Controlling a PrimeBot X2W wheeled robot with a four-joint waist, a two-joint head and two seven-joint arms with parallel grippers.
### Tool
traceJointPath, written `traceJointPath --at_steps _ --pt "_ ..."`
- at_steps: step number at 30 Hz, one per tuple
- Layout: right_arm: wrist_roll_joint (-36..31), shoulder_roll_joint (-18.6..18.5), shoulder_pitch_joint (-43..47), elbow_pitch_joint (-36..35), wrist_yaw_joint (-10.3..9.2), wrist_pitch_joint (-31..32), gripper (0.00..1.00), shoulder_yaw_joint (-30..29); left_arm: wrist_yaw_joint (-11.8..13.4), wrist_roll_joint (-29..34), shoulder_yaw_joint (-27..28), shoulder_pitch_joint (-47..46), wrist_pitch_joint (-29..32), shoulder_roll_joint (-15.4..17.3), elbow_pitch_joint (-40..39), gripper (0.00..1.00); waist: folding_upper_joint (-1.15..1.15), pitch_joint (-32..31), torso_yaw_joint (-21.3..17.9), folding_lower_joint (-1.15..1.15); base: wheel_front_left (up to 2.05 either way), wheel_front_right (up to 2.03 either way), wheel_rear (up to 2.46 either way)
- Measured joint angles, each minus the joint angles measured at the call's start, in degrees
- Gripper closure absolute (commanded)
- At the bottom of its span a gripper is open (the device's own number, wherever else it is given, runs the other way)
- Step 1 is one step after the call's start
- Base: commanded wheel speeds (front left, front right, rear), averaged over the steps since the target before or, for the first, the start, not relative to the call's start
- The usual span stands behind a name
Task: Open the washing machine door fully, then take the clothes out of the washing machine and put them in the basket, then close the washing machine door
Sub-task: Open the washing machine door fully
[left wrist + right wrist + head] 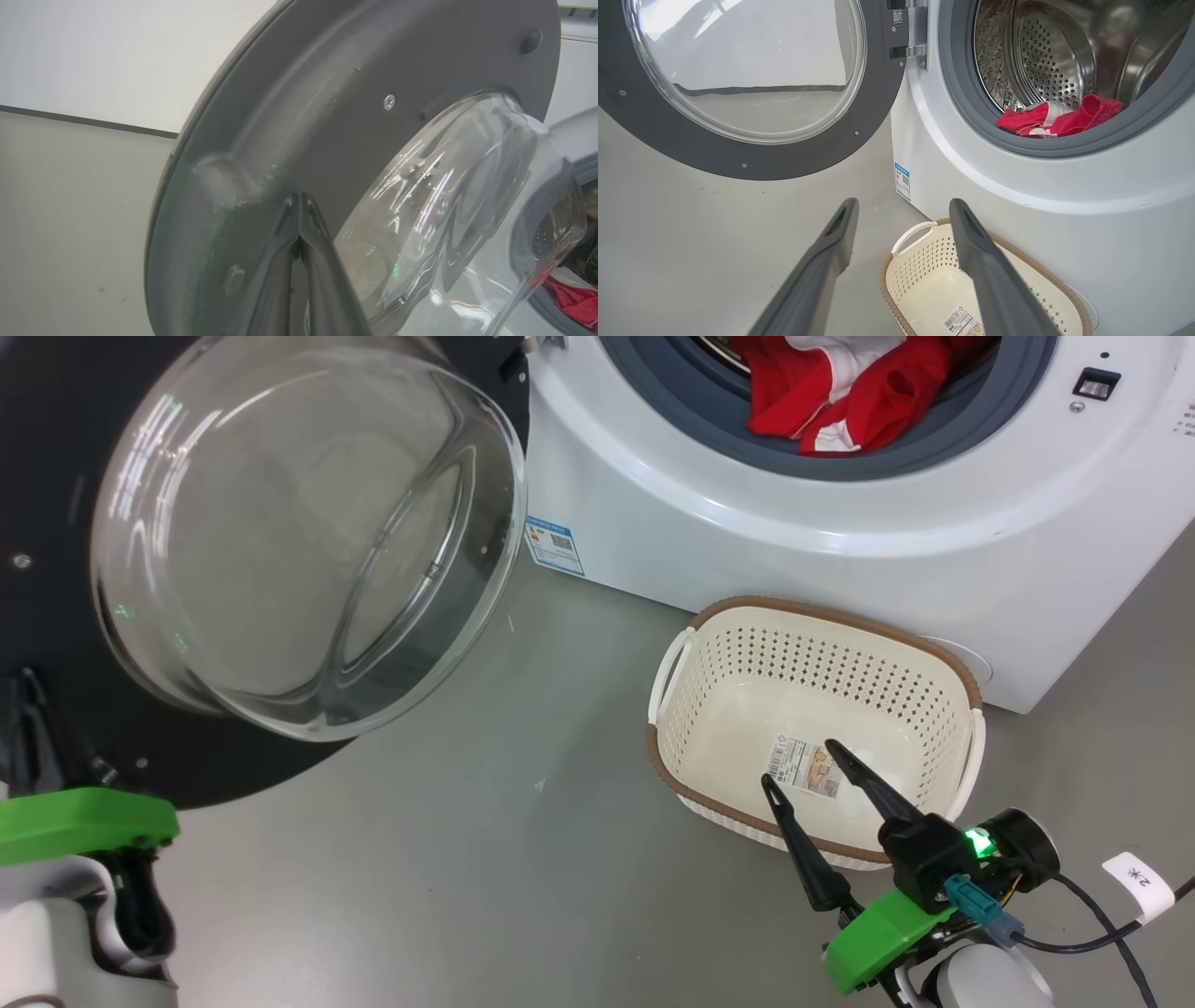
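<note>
1. Washing machine (747, 551): white front-loader, standing on the grey floor (467, 859). Its grey rubber ring and perforated steel drum are showing through the uncovered opening.

2. Washing machine door (299, 541): hanging wide open from the hinge at the machine's left side. The clear glass bowl is bulging outward from the dark rim.

3. Basket (822, 616): cream, with a brown rim. It is sitting on the floor just in front of the machine's lower front, holding no garments.

4. Right pincer (799, 763): the arm is reaching up in front of the machine. Its fingers are spread wide over the basket's near side and are gripping nothing.

5. Left pincer (299, 200): the arm is reaching up at the machine's left, on the inner side of the open door. The fingers are pressed together with nothing between them. The tips are lying at the door's grey inner face beside the glass; whether they are touching it cannot be told.

6. Clothes (840, 392): red with white trim, lying heaped inside the machine's drum at the front lip.

7. Blue-edged sticker (555, 545): sticking to the machine's lower left corner, print too small to read.

8. Paper label (962, 322): lying on the basket's bottom and showing a barcode, text unreadable.
</note>
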Motion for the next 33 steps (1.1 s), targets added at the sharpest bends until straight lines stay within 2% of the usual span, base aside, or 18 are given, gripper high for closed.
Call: traceJointPath --at_steps 10,17,18,19,20,24,25,29,33 --pt "0.0 0.0 0.0 -0.8 0.0 0.2 0.0 -1.1 -3.1 3.8 5.7 -2.5 -0.1 -0.2 4.8 1.0 0.0 -0.5 -0.3 0.0 0.0 0.0 0.0" --pt "0.6 0.0 0.0 -0.9 0.0 0.0 0.0 -1.3 -4.6 5.5 6.9 -2.1 -0.1 -1.1 2.4 1.0 0.0 -1.3 -1.2 0.0 0.0 0.0 0.0" --pt "0.8 0.0 0.0 -0.8 0.0 -0.1 0.0 -1.3 -5.0 5.5 6.9 -2.0 -0.1 -1.3 1.4 0.84 0.0 -1.4 -1.5 0.0 0.0 0.0 0.0" --pt "0.9 0.0 0.0 -0.8 0.0 -0.3 0.0 -1.3 -5.1 5.4 6.9 -1.9 -0.1 -1.4 0.6 0.22 0.0 -1.6 -1.7 0.0 0.0 0.0 0.0" --pt "1.2 0.0 0.0 -0.7 0.0 -0.5 0.0 -1.4 -5.1 5.4 6.9 -1.7 -0.1 -1.5 -0.3 0.0 0.0 -1.7 -1.9 0.0 0.0 0.0 0.0" --pt "2.1 0.0 0.0 -0.4 0.0 -1.1 0.0 -1.8 -5.6 5.2 6.2 0.3 -0.1 -1.6 -5.8 0.0 0.0 -2.2 -3.2 0.0 0.0 0.0 0.0" --pt "2.8 0.0 0.0 -0.2 0.0 -1.1 0.0 -2.4 -5.7 4.8 5.3 1.0 -0.1 -1.7 -9.5 0.0 0.0 -2.5 -4.0 0.0 0.0 0.0 0.0" --pt "3.8 0.0 0.0 0.2 0.0 -1.6 0.0 -3.7 -7.0 1.9 -0.8 2.7 -0.2 -1.5 -15.1 0.0 0.0 -2.9 -5.7 0.0 0.0 0.0 0.0" --pt "4.7 0.1 -0.3 0.3 0.0 -1.6 0.0 -4.8 -7.1 0.1 -5.9 5.9 0.4 -1.5 -18.8 0.0 0.0 -3.3 -7.9 0.0 0.0 0.0 0.0"
